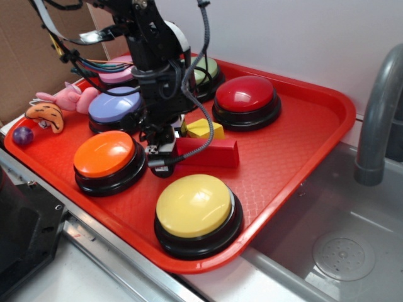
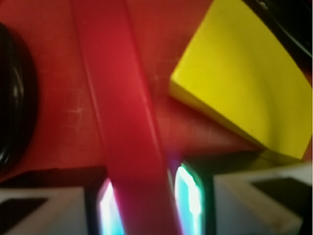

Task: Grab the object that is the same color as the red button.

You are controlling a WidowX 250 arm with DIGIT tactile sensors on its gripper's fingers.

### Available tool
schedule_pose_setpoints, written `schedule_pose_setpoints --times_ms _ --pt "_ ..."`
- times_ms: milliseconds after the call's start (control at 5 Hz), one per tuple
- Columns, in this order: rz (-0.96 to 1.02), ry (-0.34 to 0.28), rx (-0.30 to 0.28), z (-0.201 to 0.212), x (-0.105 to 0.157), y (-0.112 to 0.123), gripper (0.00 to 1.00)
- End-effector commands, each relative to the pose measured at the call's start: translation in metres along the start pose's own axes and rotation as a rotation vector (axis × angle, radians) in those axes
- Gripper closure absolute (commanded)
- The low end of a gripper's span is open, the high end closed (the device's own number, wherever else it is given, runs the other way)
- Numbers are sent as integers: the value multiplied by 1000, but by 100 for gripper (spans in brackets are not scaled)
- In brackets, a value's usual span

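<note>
The long red block [image 1: 211, 153] lies on the red tray [image 1: 296, 145], in front of the small yellow block [image 1: 203, 129]. The red button [image 1: 245, 100] stands behind it at the tray's back right. My gripper [image 1: 158, 151] is down over the block's left end, between the orange button [image 1: 106, 160] and the yellow block. In the wrist view the red block [image 2: 124, 117] runs between my fingertips [image 2: 188, 196], and the pads sit close against both of its sides. The block still rests on the tray.
A yellow button [image 1: 196, 212] stands at the tray's front, with purple [image 1: 116, 107], pink and green [image 1: 206, 72] buttons at the back. Plush toys [image 1: 47, 113] lie at the far left. A sink and grey faucet [image 1: 376, 119] are on the right.
</note>
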State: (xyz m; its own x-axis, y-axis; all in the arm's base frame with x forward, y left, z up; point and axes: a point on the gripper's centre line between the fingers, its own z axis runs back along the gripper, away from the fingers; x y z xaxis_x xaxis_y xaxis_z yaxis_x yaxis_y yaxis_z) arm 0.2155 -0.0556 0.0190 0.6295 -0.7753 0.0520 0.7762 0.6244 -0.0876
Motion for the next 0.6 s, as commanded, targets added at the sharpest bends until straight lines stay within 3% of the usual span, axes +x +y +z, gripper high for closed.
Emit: schedule_pose_setpoints --times_ms 0,200,400 --pt "10 -92 65 41 22 -12 100" --pt "182 -149 -34 71 22 -7 100" --pt "440 -52 -17 94 7 3 100"
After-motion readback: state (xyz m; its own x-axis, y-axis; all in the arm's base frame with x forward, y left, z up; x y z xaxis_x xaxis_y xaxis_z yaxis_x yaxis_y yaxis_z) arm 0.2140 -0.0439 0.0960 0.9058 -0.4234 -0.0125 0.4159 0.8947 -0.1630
